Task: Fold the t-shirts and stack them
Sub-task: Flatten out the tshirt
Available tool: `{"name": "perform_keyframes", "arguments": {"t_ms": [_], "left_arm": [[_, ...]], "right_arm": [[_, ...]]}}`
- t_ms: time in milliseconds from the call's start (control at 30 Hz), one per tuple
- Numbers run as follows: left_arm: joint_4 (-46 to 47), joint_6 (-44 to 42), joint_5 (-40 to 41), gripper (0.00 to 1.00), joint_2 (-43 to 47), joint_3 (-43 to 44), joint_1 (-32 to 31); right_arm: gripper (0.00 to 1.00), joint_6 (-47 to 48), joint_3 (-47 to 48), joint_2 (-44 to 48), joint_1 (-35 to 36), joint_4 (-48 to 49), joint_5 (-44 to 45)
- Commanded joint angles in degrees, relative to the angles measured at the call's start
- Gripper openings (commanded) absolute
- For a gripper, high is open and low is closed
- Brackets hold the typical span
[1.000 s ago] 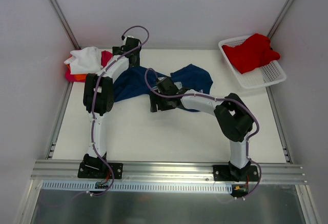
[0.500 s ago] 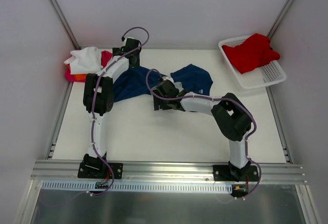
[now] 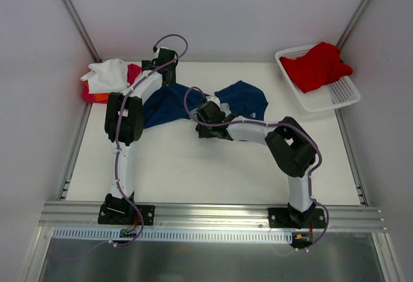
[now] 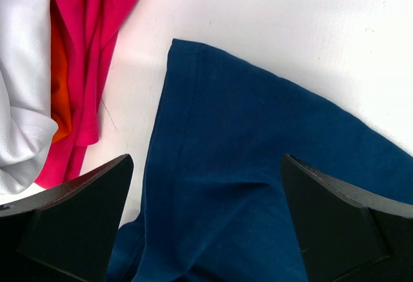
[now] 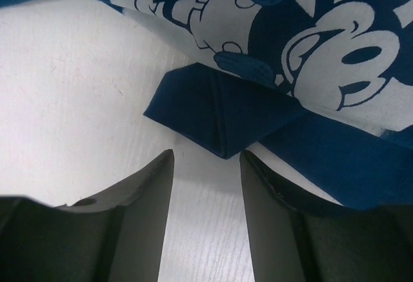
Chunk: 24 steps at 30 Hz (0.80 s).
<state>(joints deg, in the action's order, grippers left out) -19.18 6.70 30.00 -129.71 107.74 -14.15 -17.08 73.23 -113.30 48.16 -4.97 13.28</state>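
Nearest to the bases, the right gripper (image 5: pixel 206 156) is low over the table (image 3: pixel 193 172) at the near edge of the navy t-shirt (image 3: pixel 242 98). Its two fingers stand apart with a narrow gap, and bare table shows between them. They grip nothing; the tip of a folded corner (image 5: pixel 213 114) of the blue cloth lies just at the mouth of the gap, not inside it. Behind this corner the white cartoon print (image 5: pixel 310 43) faces up. The navy t-shirt itself lies in the middle of the table, spread out but twisted and narrow at its waist, so it is not yet flat. Farther back on the left, the left gripper (image 4: pixel 206 159) hovers above the far left part of the same shirt with its fingers wide apart and empty; a straight edge of the blue cloth runs below it. Just beside that edge, at the far left of the table, lies the pile: the magenta t-shirt (image 4: pixel 97 30), the orange t-shirt (image 4: pixel 60 95) and the white t-shirt (image 3: pixel 106 72) on top. At the far right the red t-shirt (image 3: pixel 316 66) waits in the white basket (image 3: pixel 342 95). I judge that the step in hand is to take hold of the navy shirt for straightening, before any fold. The next move asks the right gripper to go a little forward so the corner comes between the fingers, then to close on it. The left one must come down on its edge without catching the magenta cloth.
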Motion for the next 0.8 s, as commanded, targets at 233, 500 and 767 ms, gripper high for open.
{"name": "perform_keyframes", "arguments": {"t_ms": [233,500,767], "left_arm": [[-0.07,1.03,-0.03,0.99,3.94,-1.48,0.53],[-0.16,1.12,0.06,0.99,3.94,-2.10,0.53],[-0.07,1.30,-0.11,0.99,4.20,-2.45,0.53]], "right_arm": [[0.54,1.87,3.50,-2.89,0.27,-0.30,2.98],[0.42,2.40,6.13,-3.95,0.35,-0.65,3.51],[0.14,2.49,6.31,-4.57,0.35,-0.92,3.68]]}}
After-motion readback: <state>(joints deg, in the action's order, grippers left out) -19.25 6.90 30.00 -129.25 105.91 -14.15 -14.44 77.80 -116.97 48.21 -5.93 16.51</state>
